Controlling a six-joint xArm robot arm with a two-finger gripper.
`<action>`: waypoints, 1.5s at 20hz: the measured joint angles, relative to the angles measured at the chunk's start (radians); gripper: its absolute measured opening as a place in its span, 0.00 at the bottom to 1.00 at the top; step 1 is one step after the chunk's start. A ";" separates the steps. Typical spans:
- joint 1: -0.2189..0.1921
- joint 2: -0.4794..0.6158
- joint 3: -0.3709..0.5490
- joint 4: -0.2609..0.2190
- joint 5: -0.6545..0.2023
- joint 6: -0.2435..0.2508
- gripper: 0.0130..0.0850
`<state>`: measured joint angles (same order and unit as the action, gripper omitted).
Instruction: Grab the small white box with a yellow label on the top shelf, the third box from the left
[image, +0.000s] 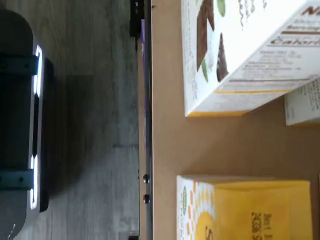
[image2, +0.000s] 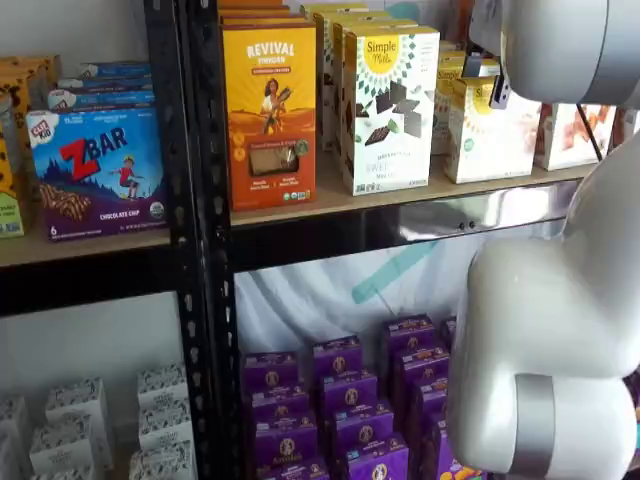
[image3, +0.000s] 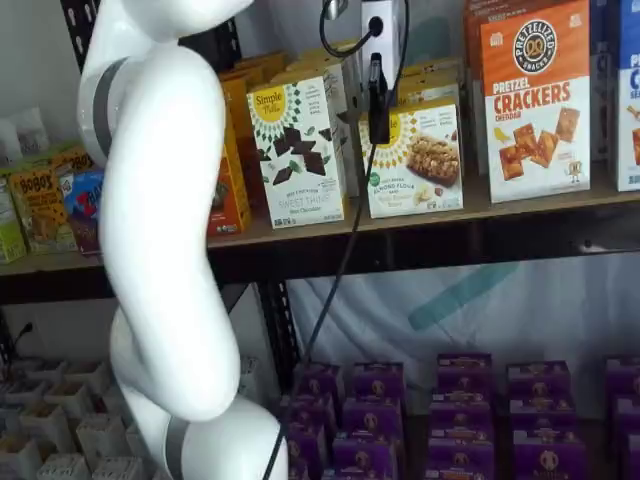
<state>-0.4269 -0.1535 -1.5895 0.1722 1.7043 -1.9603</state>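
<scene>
Small white box (image3: 415, 160) standing on the top shelf (image3: 420, 238), just beside the taller white box with dark squares (image3: 298, 152) on one side and near the orange cracker box (image3: 535, 100) on the other. Gripper (image3: 378, 110) hanging directly before the small box's front face, cable (image3: 335, 270) trailing down across the shelf rail. Only a single dark finger outline visible; the gripper is open. White arm (image2: 560, 330) blocking part of a shelf view. Purple cartons (image3: 450, 420) stacked below.

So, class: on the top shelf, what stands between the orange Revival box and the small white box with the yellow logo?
In both shelf views, the taller white Simple Mills box stands between the Revival box and the small white box.
</scene>
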 joint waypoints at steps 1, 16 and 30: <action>0.002 0.001 0.001 -0.006 -0.002 0.001 1.00; 0.007 -0.029 0.067 -0.025 -0.057 -0.003 0.89; -0.002 -0.043 0.085 -0.005 -0.067 -0.010 0.67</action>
<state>-0.4293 -0.1969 -1.5042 0.1676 1.6372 -1.9706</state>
